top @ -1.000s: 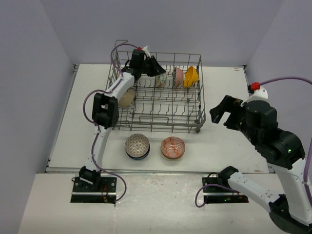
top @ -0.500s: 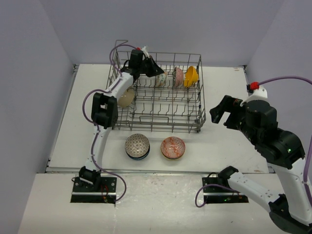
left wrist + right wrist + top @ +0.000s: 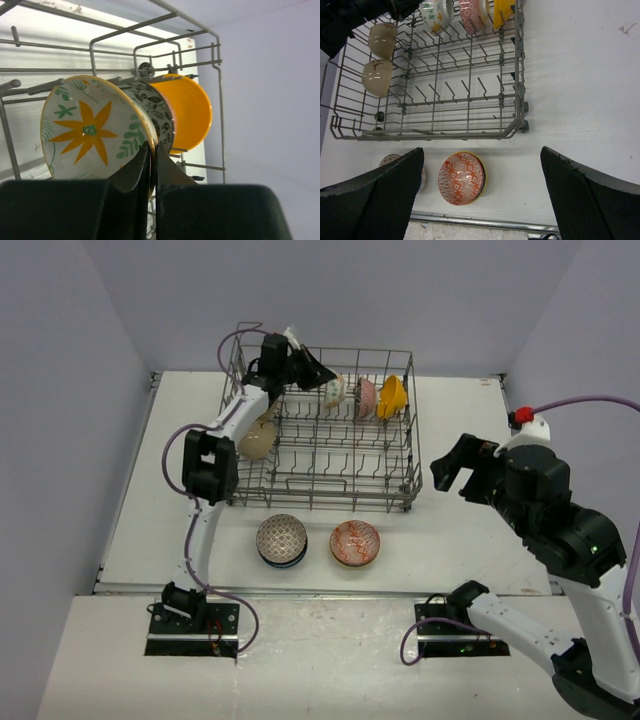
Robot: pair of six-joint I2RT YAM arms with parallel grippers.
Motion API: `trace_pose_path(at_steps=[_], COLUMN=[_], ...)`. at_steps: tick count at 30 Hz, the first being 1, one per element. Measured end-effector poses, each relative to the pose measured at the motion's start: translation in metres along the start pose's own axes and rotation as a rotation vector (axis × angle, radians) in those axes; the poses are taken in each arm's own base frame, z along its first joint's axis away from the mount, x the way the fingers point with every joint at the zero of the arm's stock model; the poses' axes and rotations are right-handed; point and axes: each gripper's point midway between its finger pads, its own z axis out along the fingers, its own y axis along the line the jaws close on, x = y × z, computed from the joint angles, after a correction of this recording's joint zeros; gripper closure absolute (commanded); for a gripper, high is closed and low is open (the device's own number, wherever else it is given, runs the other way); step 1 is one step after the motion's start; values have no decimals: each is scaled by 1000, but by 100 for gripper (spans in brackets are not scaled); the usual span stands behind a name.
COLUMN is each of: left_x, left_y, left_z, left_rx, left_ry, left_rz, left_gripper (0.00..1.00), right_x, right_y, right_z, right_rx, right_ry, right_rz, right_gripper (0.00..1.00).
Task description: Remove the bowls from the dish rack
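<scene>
The grey wire dish rack (image 3: 320, 502) stands at the back of the table. My left gripper (image 3: 322, 380) reaches into its back row and is shut on the rim of a white bowl with an orange flower (image 3: 92, 130); the fingertips (image 3: 141, 159) pinch the edge. Right behind it stand a dark-patterned bowl (image 3: 161, 112) and an orange-yellow bowl (image 3: 187, 110). Two beige bowls (image 3: 376, 77) sit at the rack's left side. My right gripper (image 3: 460, 465) hovers open to the right of the rack, above the table, holding nothing.
In front of the rack, a grey-brown-patterned bowl (image 3: 281, 539) and a red-patterned bowl (image 3: 355, 543) rest on the table near its front edge. The rack's right wall (image 3: 415, 455) lies between my right gripper and the bowls. Purple walls enclose the table.
The left jaws have closed on the flower bowl's rim, and the wrist has risen slightly with the bowl. The right arm has not moved.
</scene>
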Motion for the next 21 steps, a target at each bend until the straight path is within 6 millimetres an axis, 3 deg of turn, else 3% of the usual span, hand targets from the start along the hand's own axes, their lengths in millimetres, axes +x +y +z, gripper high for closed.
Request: trace_pose_path(at_steps=[14, 19, 21], left_x=[-45, -46, -34], left_y=[-89, -126, -144], left_z=[-42, -67, -84], left_rx=[180, 194, 144], left_ry=[-126, -169, -193], left_rz=[68, 252, 358], left_gripper=[100, 100, 100], right_x=[-2, -6, -14], right_y=[-2, -2, 0], right_z=[-3, -3, -4], right_rx=[0, 9, 11], right_ry=[-16, -22, -39], right_rz=[1, 0, 1], right_gripper=[1, 1, 1])
